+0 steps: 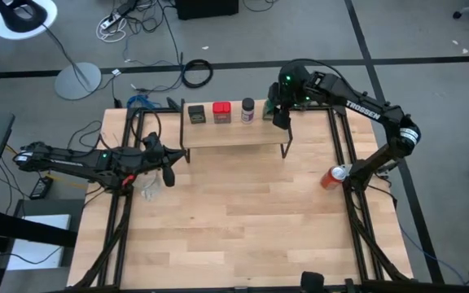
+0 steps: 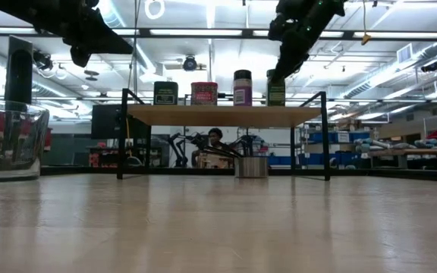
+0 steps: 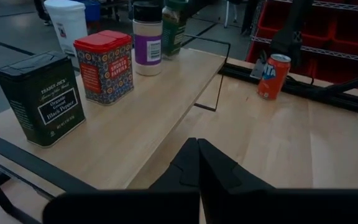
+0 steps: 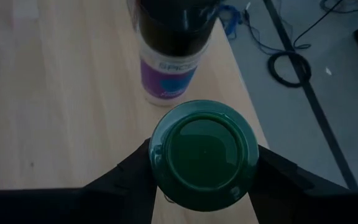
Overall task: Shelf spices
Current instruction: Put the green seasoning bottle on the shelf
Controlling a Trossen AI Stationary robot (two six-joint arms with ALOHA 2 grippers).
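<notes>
Looking straight down in the high view, we find the right pincer [image 1: 281, 107] at upper centre-right of the frame, directly above the green jar [image 4: 204, 154] — its fingers flank the lid on both sides, though we cannot tell whether they grip it. The jar stands upright on the shelf [image 1: 234, 134], just beside the purple-labelled jar [image 1: 247, 110], with the red tin [image 1: 221, 112] and dark tin [image 1: 196, 114] further left in the row. The next move, we judge, is vertical along the jar's axis. The left pincer [image 1: 168, 167] — clenched — waits over the counter [image 1: 234, 236] at mid-left.
</notes>
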